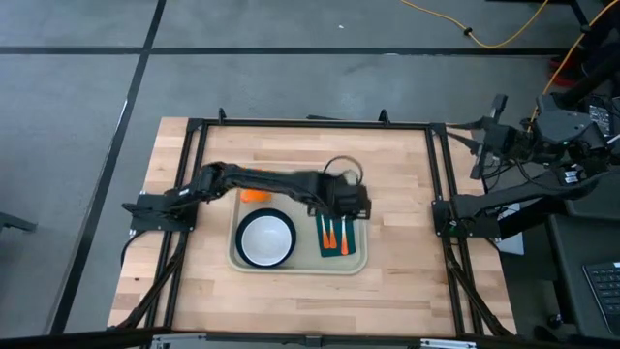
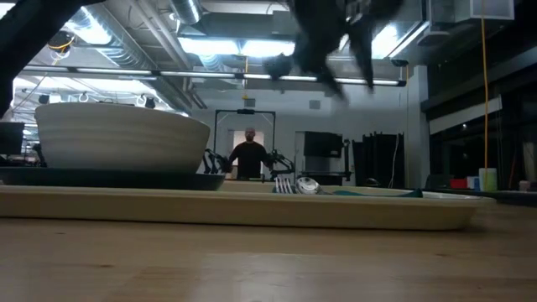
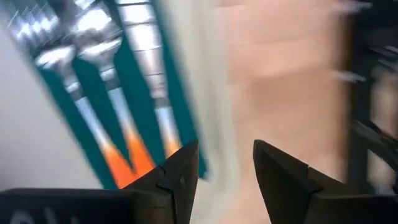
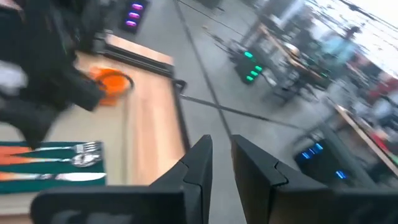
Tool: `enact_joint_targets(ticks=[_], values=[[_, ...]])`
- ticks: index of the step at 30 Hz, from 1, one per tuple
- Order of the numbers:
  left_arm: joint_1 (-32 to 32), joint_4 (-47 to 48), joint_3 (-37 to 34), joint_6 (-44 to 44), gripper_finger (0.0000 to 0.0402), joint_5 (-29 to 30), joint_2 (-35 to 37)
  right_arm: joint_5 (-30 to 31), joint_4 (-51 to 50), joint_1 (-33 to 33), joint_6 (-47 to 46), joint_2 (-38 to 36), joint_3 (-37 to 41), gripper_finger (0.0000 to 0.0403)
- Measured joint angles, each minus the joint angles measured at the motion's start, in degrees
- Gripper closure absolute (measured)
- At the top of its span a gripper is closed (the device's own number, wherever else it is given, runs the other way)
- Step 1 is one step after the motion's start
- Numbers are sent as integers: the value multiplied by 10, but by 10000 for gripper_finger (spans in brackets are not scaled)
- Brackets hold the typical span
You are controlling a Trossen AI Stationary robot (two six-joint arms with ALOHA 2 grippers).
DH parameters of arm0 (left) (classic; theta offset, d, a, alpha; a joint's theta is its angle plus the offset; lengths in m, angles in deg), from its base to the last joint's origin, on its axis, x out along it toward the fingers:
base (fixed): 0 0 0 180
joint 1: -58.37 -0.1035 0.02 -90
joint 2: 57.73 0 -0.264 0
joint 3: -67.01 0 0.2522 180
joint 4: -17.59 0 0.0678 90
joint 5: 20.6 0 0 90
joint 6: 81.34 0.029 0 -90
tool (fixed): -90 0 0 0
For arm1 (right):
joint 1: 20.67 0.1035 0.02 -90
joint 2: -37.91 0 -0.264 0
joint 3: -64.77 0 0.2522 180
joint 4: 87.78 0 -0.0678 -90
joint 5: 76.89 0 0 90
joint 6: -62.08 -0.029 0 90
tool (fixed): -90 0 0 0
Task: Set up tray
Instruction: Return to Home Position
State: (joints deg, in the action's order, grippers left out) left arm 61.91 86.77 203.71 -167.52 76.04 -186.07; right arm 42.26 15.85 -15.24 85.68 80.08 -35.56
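The left claw (image 1: 349,206), released and empty, hangs over the right end of the pale beige rectangular plastic tray (image 1: 305,265). The right arm (image 1: 504,206) waits far right.

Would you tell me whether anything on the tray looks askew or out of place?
Nothing stands out. The bowl sits centred on its plate, and three orange-handled utensils lie side by side on the napkin in the tray. An orange item is half hidden under the left arm.
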Motion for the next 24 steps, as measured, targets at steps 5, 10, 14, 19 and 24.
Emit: enact_joint_targets(ticks=[5, 10, 14, 19, 24], values=[[-21, -3, 72, 188, 256, -94, 64, 44, 2, 0, -7, -7, 0, 336], [-47, 3, 121, 478, 256, -141, 144, 43, 2, 0, -6, -9, 0, 336], [-67, 21, 116, 566, 256, -146, 233, 44, 3, 0, -6, -8, 0, 336], [-72, 122, 116, 657, 256, -23, 367, 111, 31, 0, -10, -8, 0, 336], [-49, 172, 101, 662, 254, 120, 519, 172, 62, 0, -13, -8, 0, 336]])
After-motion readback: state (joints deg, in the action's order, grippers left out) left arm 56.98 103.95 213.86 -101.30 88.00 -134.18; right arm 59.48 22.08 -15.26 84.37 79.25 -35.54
